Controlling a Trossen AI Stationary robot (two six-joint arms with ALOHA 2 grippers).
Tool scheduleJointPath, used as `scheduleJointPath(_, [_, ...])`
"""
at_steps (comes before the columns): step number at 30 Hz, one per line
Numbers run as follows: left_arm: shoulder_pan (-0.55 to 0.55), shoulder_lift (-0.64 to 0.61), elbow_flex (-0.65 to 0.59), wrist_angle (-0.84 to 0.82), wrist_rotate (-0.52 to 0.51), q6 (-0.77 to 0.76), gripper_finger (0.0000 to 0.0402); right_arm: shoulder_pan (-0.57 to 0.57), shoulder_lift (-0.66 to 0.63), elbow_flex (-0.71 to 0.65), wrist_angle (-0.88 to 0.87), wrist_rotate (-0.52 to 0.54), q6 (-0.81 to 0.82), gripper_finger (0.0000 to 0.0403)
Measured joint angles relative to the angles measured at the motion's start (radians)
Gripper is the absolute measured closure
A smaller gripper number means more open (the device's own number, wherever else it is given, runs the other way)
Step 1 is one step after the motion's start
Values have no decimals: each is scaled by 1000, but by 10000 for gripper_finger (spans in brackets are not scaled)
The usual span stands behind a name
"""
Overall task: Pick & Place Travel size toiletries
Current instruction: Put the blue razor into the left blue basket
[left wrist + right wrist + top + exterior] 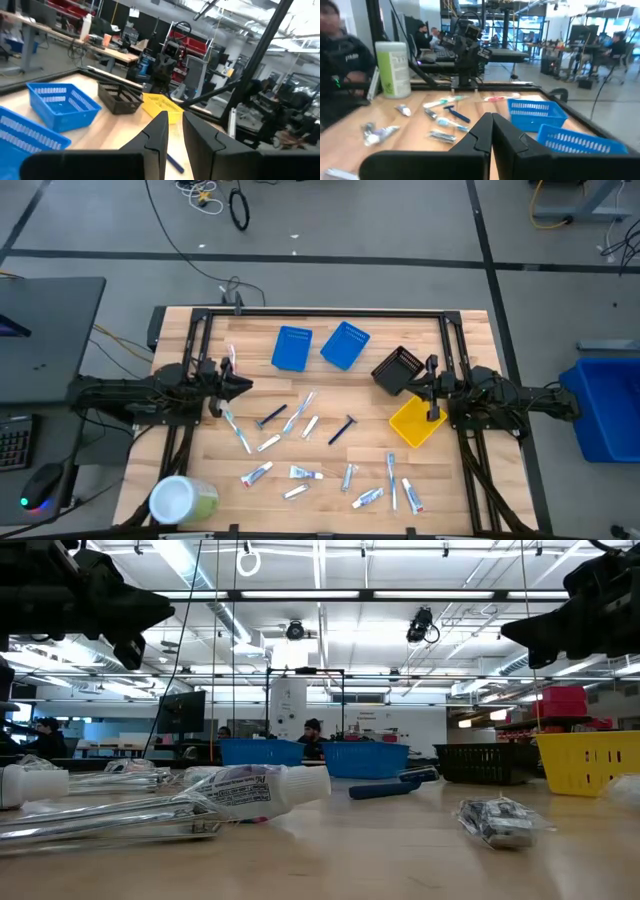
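The travel size toiletries lie spread over the middle and near side of the table (tubes, toothbrushes, razors). The left gripper hangs above the table's left side, jaws a little apart, holding nothing. The right gripper hangs by the yellow bin, jaws closed, empty.

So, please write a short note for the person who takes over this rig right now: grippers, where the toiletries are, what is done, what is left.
Left gripper: raised at the table's left side, slightly open, holding nothing.
Right gripper: raised at the right side near the yellow bin, shut and empty.
Toiletries: all loose on the table, such as a white tube, a toothbrush and a dark blue razor.
Done: nothing visible; the two blue bins, the black bin and the yellow bin look empty.
Left: pick and place every item.
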State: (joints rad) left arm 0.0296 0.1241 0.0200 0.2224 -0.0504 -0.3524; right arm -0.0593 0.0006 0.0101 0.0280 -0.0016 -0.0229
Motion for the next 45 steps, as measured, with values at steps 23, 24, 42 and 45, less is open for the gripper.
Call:
scheduleJointPath(23, [39, 65, 0, -137, -507, -30, 270, -1, 6, 0, 329, 336, -220, 374])
scheduleJointPath(24, [43, 74, 0, -139, -502, -42, 262, -1, 12, 0, 323, 376, -206, 369])
scheduleJointPath(42, [57, 391, 144, 142, -209, 2, 226, -2, 479, 56, 828, 228, 99, 336])
scheduleJointPath(45, [57, 495, 221, 117, -171, 9, 225, -1, 630, 137, 810, 226, 122, 324])
